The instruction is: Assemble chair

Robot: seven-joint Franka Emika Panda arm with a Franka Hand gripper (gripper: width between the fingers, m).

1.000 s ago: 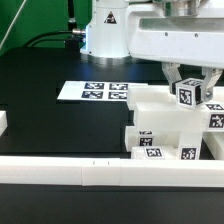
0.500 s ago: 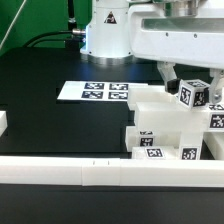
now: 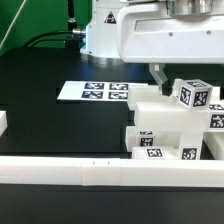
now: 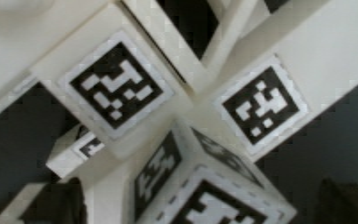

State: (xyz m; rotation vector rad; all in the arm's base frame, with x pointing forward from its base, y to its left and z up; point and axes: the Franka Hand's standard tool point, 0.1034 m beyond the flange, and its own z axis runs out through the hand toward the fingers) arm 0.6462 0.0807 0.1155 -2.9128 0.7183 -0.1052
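The Panda arm (image 3: pixel 175 35) came in from above at the exterior view's right. Its broad white wrist hung level over the chair (image 3: pixel 165 122). The gripper (image 3: pixel 188 80) pointed straight down at a short post (image 3: pixel 195 97) bearing square tags, which sat tilted on top of the chair's stacked parts.

One dark finger (image 3: pixel 158 74) showed at the exterior view's left of the post, with a strip of the white part behind showing between it and the post's near face. The other finger showed at the right of the post, cut off by the picture's edge. The fingers stood spread wide and clamped on nothing. The post rested on the part below it.

The chair stood on the black table (image 3: pixel 50 130) at the exterior view's right, just behind the long white border rail (image 3: pixel 60 172) that ran across the front. Its blocky white parts were stacked in steps, with tags on the faces toward the camera. The marker board (image 3: pixel 95 91) lay flat on the table at the exterior view's left of the chair. It was close to the chair's upper slab, but whether the two touched could not be told.

In the wrist view the chair's parts filled the picture at very close range. White angled faces met in narrow seams, each carrying a tag (image 4: pixel 119 85), and all were somewhat blurred. Which part was which could not be told there.
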